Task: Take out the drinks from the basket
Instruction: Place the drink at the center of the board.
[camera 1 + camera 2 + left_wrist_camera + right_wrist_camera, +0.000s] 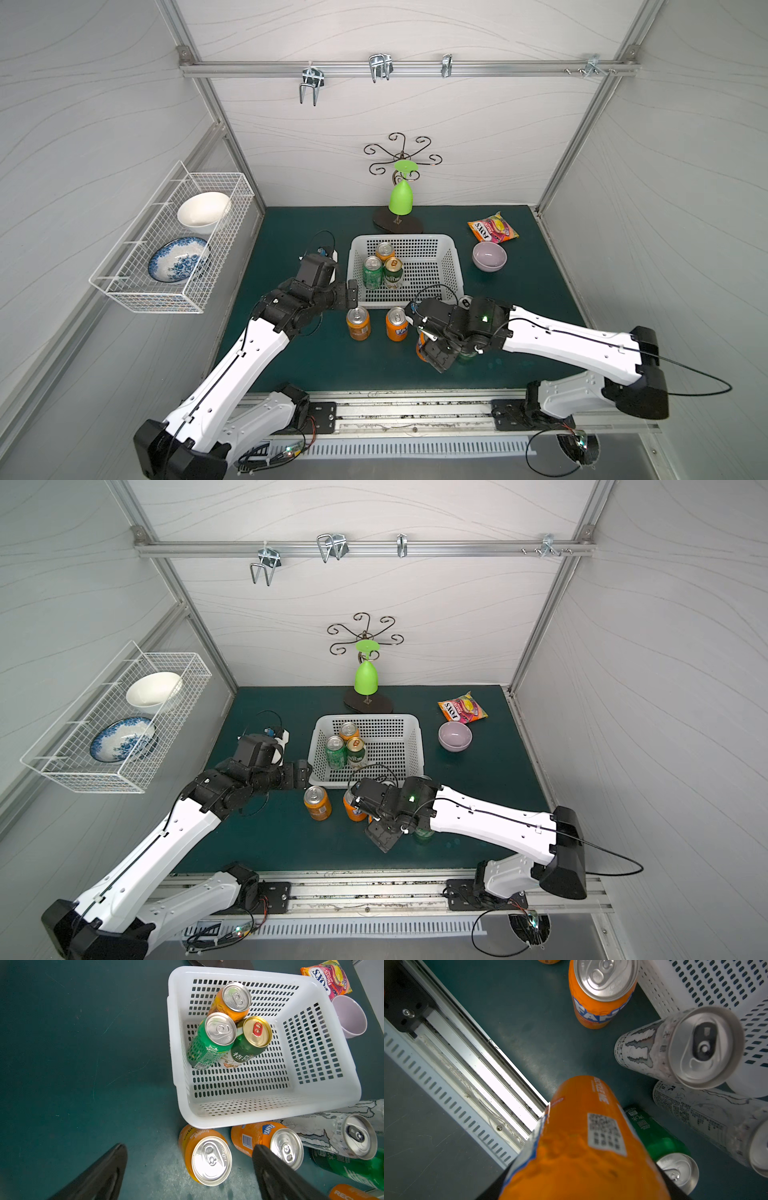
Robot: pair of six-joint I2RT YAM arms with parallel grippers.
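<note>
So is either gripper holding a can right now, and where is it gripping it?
The right gripper is shut on an orange can, gripping its side wall, above the table. The left gripper is open and empty, near the basket.

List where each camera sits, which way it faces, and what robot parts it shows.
Top views: high in front, looking down at the table; both arms, basket in both top views.
Left wrist: on the left arm, facing down at the basket; open left end effector.
Right wrist: on the right arm, facing the mat; right end effector gripping an orange can.
Shared: basket corner, white cans.
</note>
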